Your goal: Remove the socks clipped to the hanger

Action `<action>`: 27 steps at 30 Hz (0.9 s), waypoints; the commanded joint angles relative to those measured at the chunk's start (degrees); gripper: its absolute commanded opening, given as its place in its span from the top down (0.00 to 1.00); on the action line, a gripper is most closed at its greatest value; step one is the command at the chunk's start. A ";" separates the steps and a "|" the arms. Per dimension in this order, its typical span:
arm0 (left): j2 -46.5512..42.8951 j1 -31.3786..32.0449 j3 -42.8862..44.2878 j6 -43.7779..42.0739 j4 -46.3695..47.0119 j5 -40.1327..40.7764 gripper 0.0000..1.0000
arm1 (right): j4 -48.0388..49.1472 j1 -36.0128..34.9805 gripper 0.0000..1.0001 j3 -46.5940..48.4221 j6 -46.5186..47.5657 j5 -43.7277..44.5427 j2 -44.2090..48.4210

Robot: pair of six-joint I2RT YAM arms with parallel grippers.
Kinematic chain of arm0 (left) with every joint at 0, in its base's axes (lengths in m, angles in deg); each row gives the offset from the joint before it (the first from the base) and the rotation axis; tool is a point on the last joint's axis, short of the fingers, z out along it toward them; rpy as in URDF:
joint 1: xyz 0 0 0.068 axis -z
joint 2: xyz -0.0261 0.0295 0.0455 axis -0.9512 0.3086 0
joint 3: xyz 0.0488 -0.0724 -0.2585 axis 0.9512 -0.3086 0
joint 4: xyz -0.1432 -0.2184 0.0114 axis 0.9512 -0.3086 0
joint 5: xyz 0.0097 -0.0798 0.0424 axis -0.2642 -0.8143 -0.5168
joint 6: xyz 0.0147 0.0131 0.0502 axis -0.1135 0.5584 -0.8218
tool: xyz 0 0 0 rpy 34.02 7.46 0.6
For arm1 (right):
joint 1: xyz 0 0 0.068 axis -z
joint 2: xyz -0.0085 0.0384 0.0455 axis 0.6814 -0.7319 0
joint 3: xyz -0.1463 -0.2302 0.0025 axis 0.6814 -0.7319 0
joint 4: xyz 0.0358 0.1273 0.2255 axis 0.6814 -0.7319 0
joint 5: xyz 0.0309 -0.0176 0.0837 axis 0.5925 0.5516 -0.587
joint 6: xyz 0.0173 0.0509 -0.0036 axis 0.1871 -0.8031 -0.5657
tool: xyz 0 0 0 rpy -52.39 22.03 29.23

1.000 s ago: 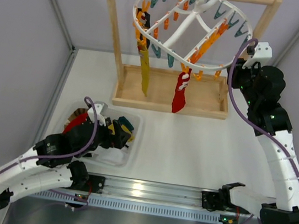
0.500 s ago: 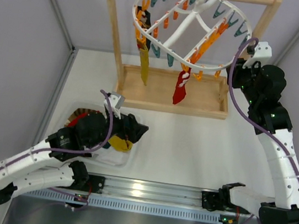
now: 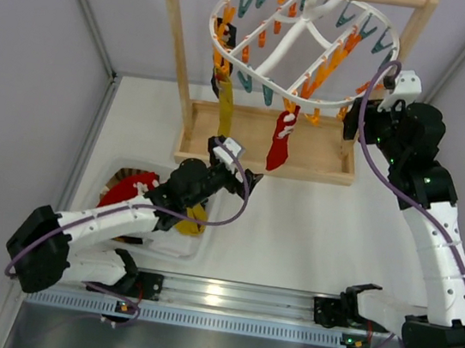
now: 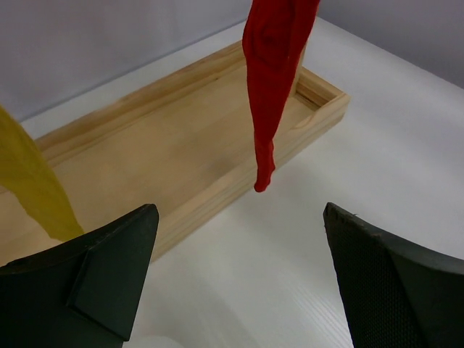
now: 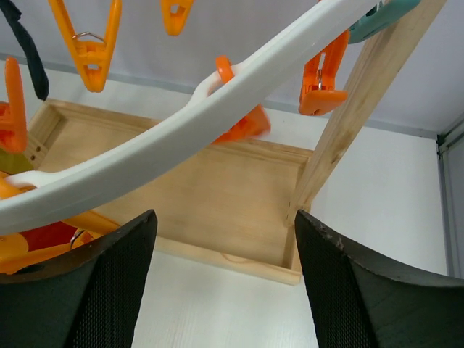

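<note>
The white hanger point(image 3: 298, 49) hangs from the wooden rack with orange and teal clips. A red sock point(image 3: 278, 154) and a mustard yellow sock point(image 3: 224, 117) hang clipped from it; a dark sock point(image 3: 218, 81) sits above the yellow one. My left gripper point(image 3: 245, 178) is open and empty, low in front of the rack base, just left of the red sock's tip. In the left wrist view the red sock point(image 4: 274, 65) hangs ahead and the yellow sock point(image 4: 32, 181) is at left. My right gripper point(image 3: 353, 126) is open and empty by the hanger's right rim point(image 5: 181, 138).
A clear bin point(image 3: 196, 247) at the near left holds a red sock point(image 3: 130, 190) and a yellow one point(image 3: 190, 220). The rack's wooden base tray point(image 3: 313, 155) and right post point(image 5: 362, 109) stand close to both grippers. A grey wall runs along the left.
My left arm has swung from the bin up and right to the front of the rack base, its gripper empty. The hanger has shifted slightly. The right arm has barely moved.
</note>
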 commanded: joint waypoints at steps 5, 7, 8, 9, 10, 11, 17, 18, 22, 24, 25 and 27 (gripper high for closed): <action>11.84 -4.09 8.09 -3.20 17.94 -11.34 0.01 | -2.63 0.90 0.22 0.28 -3.52 -3.43 4.65; 15.35 -6.03 10.64 -2.74 18.55 -14.50 0.01 | -2.98 0.90 0.20 -0.51 -3.87 -4.31 6.41; 16.33 -6.12 11.43 -2.74 18.73 -15.22 0.01 | -3.24 0.90 0.20 -0.60 -4.05 -4.75 6.93; 17.64 -6.12 12.31 -1.09 18.91 -16.09 0.01 | -3.51 0.90 0.18 -0.77 -4.14 -5.28 7.98; 18.70 -6.12 13.89 -0.90 19.26 -16.10 0.01 | -3.77 0.90 0.18 -0.86 -4.23 -6.15 8.52; 21.50 -6.12 14.95 -0.38 19.43 -15.06 0.04 | -3.95 0.90 0.18 -0.95 -4.66 -8.60 9.13; 27.76 -6.30 19.53 1.90 19.44 -14.52 0.48 | -1.41 0.90 0.16 -2.09 -8.61 -23.27 14.67; 28.11 -6.21 19.62 2.78 19.44 -13.91 0.68 | -0.44 0.90 0.16 -2.09 -9.06 -24.52 15.81; 27.68 -4.64 18.30 4.73 19.44 -5.32 0.86 | 3.16 0.90 0.15 -2.80 -12.66 -29.79 17.13; 26.72 -2.53 17.77 4.29 19.35 -1.18 0.97 | 4.66 0.90 0.16 -2.97 -15.64 -32.96 16.87; 26.36 -1.65 17.51 3.94 19.35 3.54 1.00 | 5.97 0.82 0.16 -2.80 -16.44 -33.66 16.61; 25.74 1.42 17.51 2.80 19.26 8.31 1.00 | 5.98 0.55 0.16 -2.19 -17.67 -34.29 15.82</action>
